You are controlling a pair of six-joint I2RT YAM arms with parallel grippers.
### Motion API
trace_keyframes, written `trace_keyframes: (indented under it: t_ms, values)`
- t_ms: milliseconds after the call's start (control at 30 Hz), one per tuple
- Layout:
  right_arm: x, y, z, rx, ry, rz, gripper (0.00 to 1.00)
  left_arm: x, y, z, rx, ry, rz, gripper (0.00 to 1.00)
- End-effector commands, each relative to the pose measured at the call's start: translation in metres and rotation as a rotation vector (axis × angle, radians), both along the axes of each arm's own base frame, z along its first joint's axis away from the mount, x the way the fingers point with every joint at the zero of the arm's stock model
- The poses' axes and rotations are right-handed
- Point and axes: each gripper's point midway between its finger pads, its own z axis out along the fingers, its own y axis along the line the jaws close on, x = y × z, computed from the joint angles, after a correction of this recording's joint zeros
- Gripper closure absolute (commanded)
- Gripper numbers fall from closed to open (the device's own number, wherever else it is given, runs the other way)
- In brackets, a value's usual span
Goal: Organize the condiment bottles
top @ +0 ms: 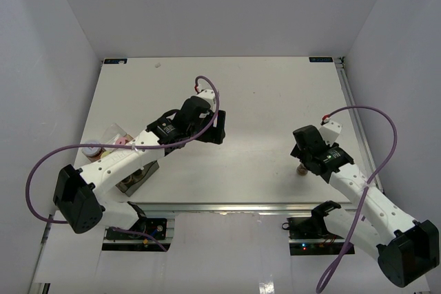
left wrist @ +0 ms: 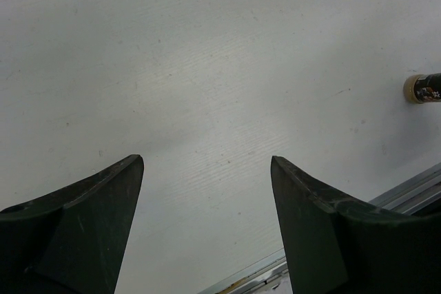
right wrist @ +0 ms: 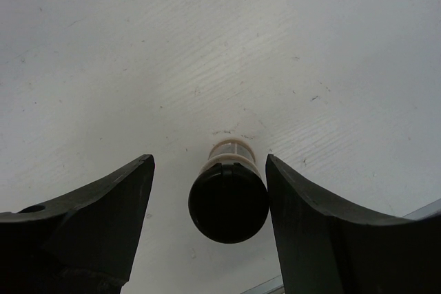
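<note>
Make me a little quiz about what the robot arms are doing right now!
1. True or false: the left fingers hold a bottle.
2. What colour is the cap of the bottle between the right fingers? A pink, B black, C white.
3. Fill in: that bottle stands on the ____.
Key: 1 false; 2 B; 3 table.

On the white, faintly speckled table [right wrist: 103,46], the jar [right wrist: 228,191] has a black cap and cream body.
</note>
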Motion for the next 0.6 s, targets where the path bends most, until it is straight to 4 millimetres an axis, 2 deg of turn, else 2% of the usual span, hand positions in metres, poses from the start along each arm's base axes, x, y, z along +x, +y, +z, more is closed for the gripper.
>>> trace_keyframes:
  t_ms: [0,433,567]
  values:
    - [0.006,0.004,-0.003,0.003,0.0,0.018,0.28,0.003,0.003,-0.002,0.014,-0.011,0.009,0.15]
    - [-0.007,0.002,-0.012,0.019,0.031,0.012,0.3,0.002,0.007,0.003,0.012,-0.019,0.023,0.15]
    - [-0.005,0.003,-0.01,0.023,0.016,0.02,0.46,0.001,0.009,0.002,0.012,-0.019,0.029,0.14]
